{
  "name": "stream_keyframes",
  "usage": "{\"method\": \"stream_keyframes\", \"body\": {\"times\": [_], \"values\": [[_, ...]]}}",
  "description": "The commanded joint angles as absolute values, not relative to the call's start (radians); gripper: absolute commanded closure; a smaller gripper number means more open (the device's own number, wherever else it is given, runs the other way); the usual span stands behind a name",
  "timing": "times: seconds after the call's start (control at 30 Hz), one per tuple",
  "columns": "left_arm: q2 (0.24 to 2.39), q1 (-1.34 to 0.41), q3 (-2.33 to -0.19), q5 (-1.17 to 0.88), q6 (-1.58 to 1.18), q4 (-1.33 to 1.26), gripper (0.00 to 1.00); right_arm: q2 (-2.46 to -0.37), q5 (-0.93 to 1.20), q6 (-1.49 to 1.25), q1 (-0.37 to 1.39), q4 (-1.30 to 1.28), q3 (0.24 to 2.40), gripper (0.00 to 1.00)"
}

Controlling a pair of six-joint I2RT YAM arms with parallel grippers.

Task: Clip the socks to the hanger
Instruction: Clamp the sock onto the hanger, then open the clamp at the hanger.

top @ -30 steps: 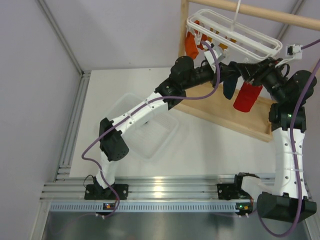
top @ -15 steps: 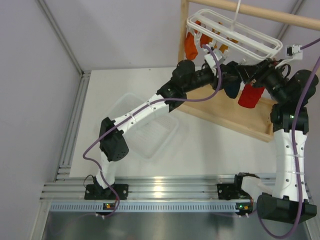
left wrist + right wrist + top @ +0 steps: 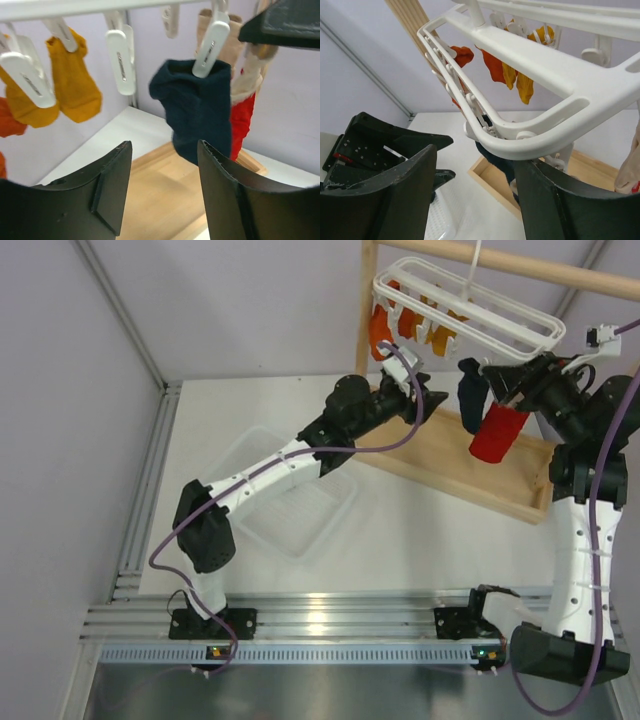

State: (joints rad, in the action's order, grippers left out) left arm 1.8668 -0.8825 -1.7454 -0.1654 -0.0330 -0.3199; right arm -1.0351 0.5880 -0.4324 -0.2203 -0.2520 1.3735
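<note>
The white hanger (image 3: 470, 310) hangs from a wooden pole. A navy sock (image 3: 197, 110) dangles from one of its white clips (image 3: 211, 45). Just behind it hangs the red sock (image 3: 243, 120) with its beige part (image 3: 232, 47) on top; what holds it is hidden. My left gripper (image 3: 164, 150) is open and empty, a short way in front of the navy sock (image 3: 472, 395). My right gripper (image 3: 475, 160) is open under the hanger's frame (image 3: 535, 60), with the rim passing over its right finger. From above, the right gripper (image 3: 510, 380) sits over the red sock (image 3: 497, 432).
Orange and yellow socks (image 3: 385, 325) hang at the hanger's far end. Below stands the light wooden rack with its flat base (image 3: 460, 455). A clear plastic bin (image 3: 290, 505) lies under the left arm. Grey walls and a metal rail bound the table.
The left gripper has opened and drawn back to the left; the navy sock now hangs from its clip alone. The right gripper has opened wider and shifted slightly right.
</note>
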Motion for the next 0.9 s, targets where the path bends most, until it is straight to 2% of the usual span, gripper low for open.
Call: {"method": "stream_keyframes", "body": {"times": [0.0,0.2,0.47,0.53,0.87], "values": [[1.853,-0.868,-1.801,-0.100,-0.043,-0.449,0.39,-1.039,0.587,-0.390,-0.236,-0.274,1.439,0.36],[1.951,-0.856,-1.896,-0.046,-0.034,-0.544,0.39,-1.028,0.621,-0.357,-0.238,-0.328,1.470,0.17],[2.057,-0.844,-1.999,-0.098,-0.052,-0.587,0.37,-1.014,0.647,-0.293,-0.238,-0.448,1.545,0.09],[2.063,-0.839,-1.997,-0.118,-0.054,-0.597,0.37,-1.015,0.669,-0.272,-0.238,-0.469,1.560,0.00],[2.128,-0.827,-2.062,-0.189,-0.081,-0.669,0.41,-0.989,0.792,-0.275,-0.239,-0.456,1.537,0.01]]}}
